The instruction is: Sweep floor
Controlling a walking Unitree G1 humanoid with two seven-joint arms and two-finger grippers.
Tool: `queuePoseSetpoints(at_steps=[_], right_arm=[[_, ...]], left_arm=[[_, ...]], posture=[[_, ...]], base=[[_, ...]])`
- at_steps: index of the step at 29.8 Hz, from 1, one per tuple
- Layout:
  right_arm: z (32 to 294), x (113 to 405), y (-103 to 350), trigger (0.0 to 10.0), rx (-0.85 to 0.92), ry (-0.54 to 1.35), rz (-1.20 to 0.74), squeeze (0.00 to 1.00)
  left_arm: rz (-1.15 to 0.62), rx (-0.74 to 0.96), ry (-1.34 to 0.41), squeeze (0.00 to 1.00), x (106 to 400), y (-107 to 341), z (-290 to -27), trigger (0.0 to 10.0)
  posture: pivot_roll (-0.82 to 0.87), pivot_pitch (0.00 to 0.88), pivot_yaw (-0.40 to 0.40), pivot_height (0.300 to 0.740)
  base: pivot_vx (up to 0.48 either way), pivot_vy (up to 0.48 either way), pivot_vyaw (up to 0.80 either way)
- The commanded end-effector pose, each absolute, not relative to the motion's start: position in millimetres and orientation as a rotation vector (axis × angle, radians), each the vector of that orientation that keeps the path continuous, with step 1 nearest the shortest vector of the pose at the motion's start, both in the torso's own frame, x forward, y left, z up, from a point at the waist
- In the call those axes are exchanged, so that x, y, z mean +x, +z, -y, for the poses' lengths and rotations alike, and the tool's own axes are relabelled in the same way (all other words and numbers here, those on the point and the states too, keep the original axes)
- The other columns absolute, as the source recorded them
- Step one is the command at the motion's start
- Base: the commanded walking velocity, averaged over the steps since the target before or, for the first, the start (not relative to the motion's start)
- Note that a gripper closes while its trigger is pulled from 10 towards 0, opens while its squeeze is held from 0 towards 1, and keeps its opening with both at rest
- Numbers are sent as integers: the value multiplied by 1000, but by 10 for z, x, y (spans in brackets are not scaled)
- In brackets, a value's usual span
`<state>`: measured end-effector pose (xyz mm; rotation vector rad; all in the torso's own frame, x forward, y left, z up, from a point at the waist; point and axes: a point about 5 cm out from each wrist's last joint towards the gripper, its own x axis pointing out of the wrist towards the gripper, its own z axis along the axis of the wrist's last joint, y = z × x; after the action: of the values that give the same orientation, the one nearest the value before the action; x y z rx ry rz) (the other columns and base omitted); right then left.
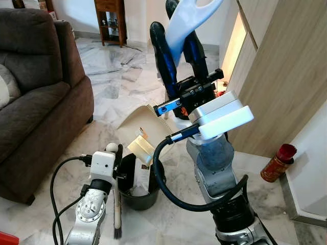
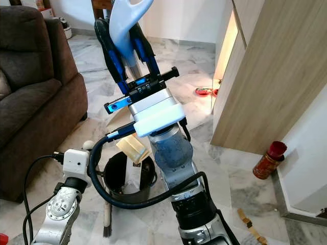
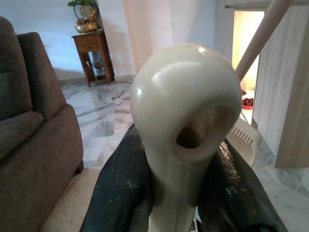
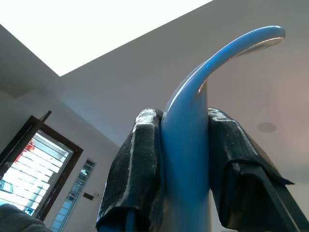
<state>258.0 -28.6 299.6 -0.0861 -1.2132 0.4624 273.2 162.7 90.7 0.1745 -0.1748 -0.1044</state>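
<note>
The right gripper (image 1: 176,43) is squeezed tight around a light blue handle (image 1: 191,20), held up high at 12 o'clock in the head view. That looks like the dustpan handle. The left gripper (image 3: 181,193) is squeezed around a cream brush handle (image 3: 186,121), down at 7 o'clock, with the dark brush bristles (image 1: 117,233) pointing at the floor.

Above the marble floor (image 1: 117,76), a cream dustpan (image 1: 138,120) is held tipped near the middle, with bits of card (image 1: 140,148) sliding into a black bucket (image 1: 138,196).

I think the robot is emptying the dustpan. Next, the scraps must finish dropping from the dustpan into the bucket.

A brown sofa (image 1: 36,97) stands at 9 o'clock. A wooden cupboard wall (image 1: 286,76) is at 3 o'clock, with a red can (image 1: 277,163) beside it. The bucket sits right by the brush and could get bumped.
</note>
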Motion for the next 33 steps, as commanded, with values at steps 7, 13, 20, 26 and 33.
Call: queuePoseSetpoints(at_steps=[7, 13, 20, 26, 33], right_arm=[[237, 2394, 3103, 10000, -207, 433, 1389, 0], [238, 2394, 3108, 10000, -202, 429, 1389, 0], [296, 2506, 3083, 10000, -236, 340, 1339, 0], [484, 2749, 3037, 10000, -366, 221, 1271, 0], [765, 3051, 2895, 10000, -515, 102, 1129, 0]], left_arm=[[238, 211, -146, 0, 2758, 1014, -1570, 10000], [239, 211, -147, 0, 2756, 1016, -1571, 10000], [237, 211, -151, 0, 2757, 1014, -1562, 10000], [233, 207, -156, 0, 2758, 1009, -1558, 10000], [223, 200, -168, 0, 2756, 995, -1548, 10000]], posture=[[33, 0, -37, 740], [33, 0, -37, 740], [34, 0, -38, 740], [32, 0, -37, 740], [31, 0, -35, 740]], base=[[0, 0, 0], [0, 0, 0], [0, 0, 0], [0, 0, 0], [0, 0, 0]])
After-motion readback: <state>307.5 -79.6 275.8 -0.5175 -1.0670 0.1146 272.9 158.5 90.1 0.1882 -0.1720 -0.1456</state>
